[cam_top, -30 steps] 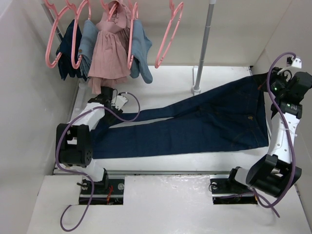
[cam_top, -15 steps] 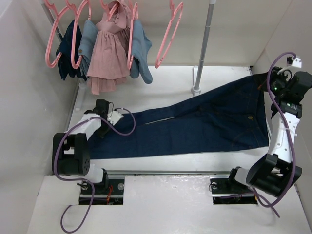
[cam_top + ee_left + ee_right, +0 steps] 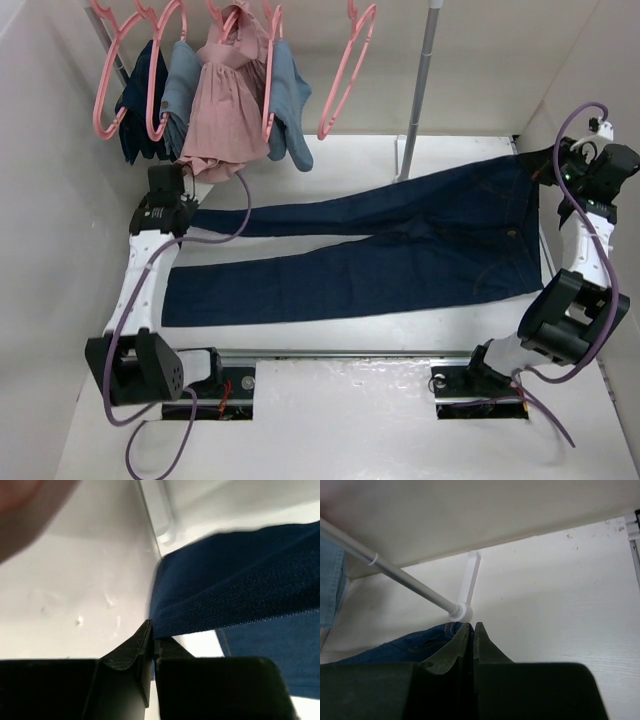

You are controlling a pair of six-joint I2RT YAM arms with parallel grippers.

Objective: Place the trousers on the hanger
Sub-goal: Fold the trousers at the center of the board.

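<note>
The dark navy trousers stretch across the table, legs to the left and waist to the right. My left gripper is shut on the hem end of the far leg, near the left wall; the left wrist view shows dark denim pinched between the closed fingertips. My right gripper is shut on the far corner of the waist, and blue cloth with orange stitching shows beside its closed jaws. An empty pink hanger hangs from the rail at the back.
More pink hangers on the rail carry a pink dress, lighter denim and a dark garment, hanging just above my left gripper. The rail's upright pole stands behind the trousers. Walls close in left and right.
My left gripper closed on the far leg's end and carried it back and to the left, straightening that leg. The waist and right arm shifted slightly toward the back.
</note>
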